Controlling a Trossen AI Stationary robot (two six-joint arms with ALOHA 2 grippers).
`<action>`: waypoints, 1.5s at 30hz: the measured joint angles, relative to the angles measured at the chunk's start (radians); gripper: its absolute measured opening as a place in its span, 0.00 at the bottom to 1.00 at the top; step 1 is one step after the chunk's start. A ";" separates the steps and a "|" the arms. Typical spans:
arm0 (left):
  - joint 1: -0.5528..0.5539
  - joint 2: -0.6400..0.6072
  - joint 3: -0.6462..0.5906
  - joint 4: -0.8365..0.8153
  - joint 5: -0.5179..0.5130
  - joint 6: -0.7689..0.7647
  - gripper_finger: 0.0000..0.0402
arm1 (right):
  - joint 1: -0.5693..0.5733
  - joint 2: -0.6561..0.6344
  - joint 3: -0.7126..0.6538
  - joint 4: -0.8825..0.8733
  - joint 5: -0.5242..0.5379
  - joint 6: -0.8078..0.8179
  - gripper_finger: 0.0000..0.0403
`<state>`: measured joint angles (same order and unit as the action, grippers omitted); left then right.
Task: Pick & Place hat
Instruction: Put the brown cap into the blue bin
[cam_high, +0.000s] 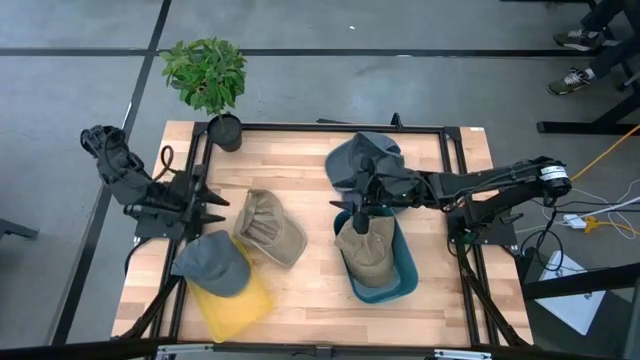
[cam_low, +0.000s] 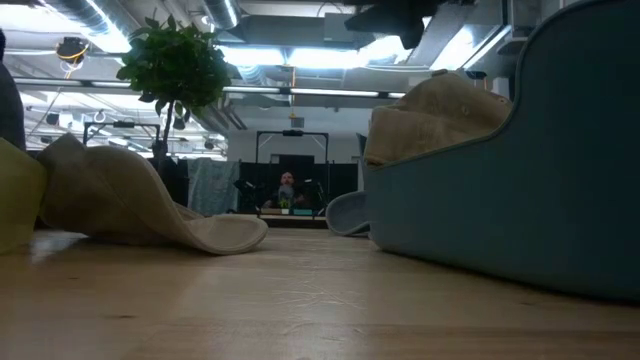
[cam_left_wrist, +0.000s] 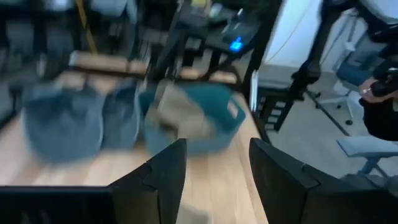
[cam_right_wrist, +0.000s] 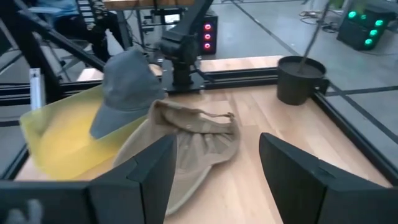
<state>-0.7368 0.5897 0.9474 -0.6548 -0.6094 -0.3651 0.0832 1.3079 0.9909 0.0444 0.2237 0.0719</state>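
Observation:
A tan hat (cam_high: 268, 228) lies on the table's middle, upside down (cam_right_wrist: 193, 140). A second tan hat (cam_high: 362, 245) sits in the teal basket (cam_high: 400, 278), rising above the basket's rim (cam_low: 435, 110). A grey-blue hat (cam_high: 212, 262) rests on the yellow basket (cam_high: 240, 305). A darker blue hat (cam_high: 360, 158) lies near the far edge. My right gripper (cam_high: 358, 205) hangs open above the teal basket's far end, clear of the hat (cam_right_wrist: 217, 143). My left gripper (cam_high: 215, 205) is open at the table's left side, pointing right (cam_left_wrist: 217, 149).
A potted plant (cam_high: 208, 75) stands at the far left corner, its pot (cam_right_wrist: 300, 78) beside the black frame rail (cam_high: 330, 128) that runs round the table. Bare wood lies between the two baskets (cam_high: 310, 290). People's feet (cam_high: 580, 60) show on the floor beyond the table's far right corner.

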 joint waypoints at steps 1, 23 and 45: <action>0.000 0.023 0.000 0.046 -0.001 0.050 0.42 | 0.009 0.000 0.000 0.000 0.001 0.001 0.56; 0.203 0.653 0.000 0.163 0.215 0.246 0.42 | 0.180 0.046 0.001 -0.033 0.098 0.112 0.56; 0.182 0.951 0.000 -0.117 0.199 0.300 0.42 | 0.198 0.295 0.001 0.118 0.098 0.294 0.56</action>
<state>-0.5545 1.5407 0.9470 -0.7723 -0.4105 -0.0651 0.2813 1.6028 0.9917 0.1627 0.3218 0.3657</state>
